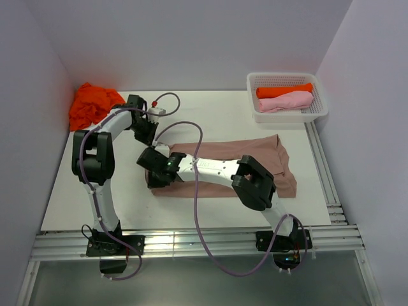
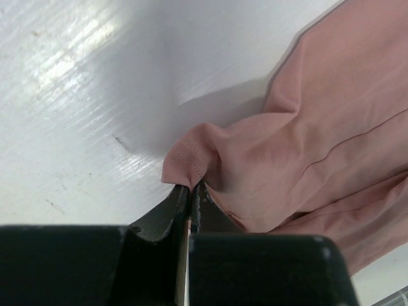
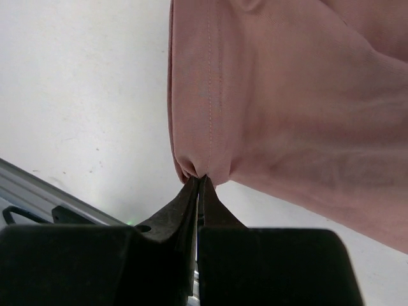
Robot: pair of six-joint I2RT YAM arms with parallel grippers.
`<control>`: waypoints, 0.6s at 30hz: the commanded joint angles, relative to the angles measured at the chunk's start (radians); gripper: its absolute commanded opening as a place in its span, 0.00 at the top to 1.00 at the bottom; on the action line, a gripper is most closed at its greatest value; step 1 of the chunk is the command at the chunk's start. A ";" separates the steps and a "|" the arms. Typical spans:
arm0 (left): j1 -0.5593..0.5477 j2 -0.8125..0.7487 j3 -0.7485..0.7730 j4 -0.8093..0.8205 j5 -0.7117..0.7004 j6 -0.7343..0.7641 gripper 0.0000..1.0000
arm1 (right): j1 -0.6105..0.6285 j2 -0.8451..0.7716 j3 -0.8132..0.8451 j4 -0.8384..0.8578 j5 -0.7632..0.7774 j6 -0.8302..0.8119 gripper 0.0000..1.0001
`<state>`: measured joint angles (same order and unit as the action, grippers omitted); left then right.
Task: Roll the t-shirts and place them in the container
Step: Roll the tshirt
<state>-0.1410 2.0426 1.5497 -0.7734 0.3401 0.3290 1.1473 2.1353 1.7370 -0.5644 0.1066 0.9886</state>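
Observation:
A dusty pinkish-brown t-shirt (image 1: 271,156) lies folded into a long band across the middle of the table. My left gripper (image 1: 155,143) is at its far left corner, shut on a stitched hem fold (image 2: 185,159) that puckers at the fingertips (image 2: 191,186). My right gripper (image 1: 154,178) is at the near left corner. It is shut on the bunched edge of the same shirt (image 3: 287,95), pinched at the jaw tips (image 3: 201,178). A crumpled bright orange t-shirt (image 1: 92,105) sits at the back left.
A white mesh basket (image 1: 319,113) at the back right holds a rolled orange shirt (image 1: 284,90) and a rolled light pink one (image 1: 287,102). Metal rails run along the table's near edge (image 1: 191,245) and its right side (image 1: 322,172). White walls close in the back and both sides.

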 commanded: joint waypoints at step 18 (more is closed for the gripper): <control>-0.129 0.019 0.131 -0.046 -0.092 -0.067 0.89 | -0.021 -0.181 -0.301 0.210 0.047 0.101 1.00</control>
<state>-0.2520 2.0487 1.6382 -0.8173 0.2699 0.2825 1.1313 2.0102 1.4582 -0.4091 0.1345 1.0615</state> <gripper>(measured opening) 0.107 0.009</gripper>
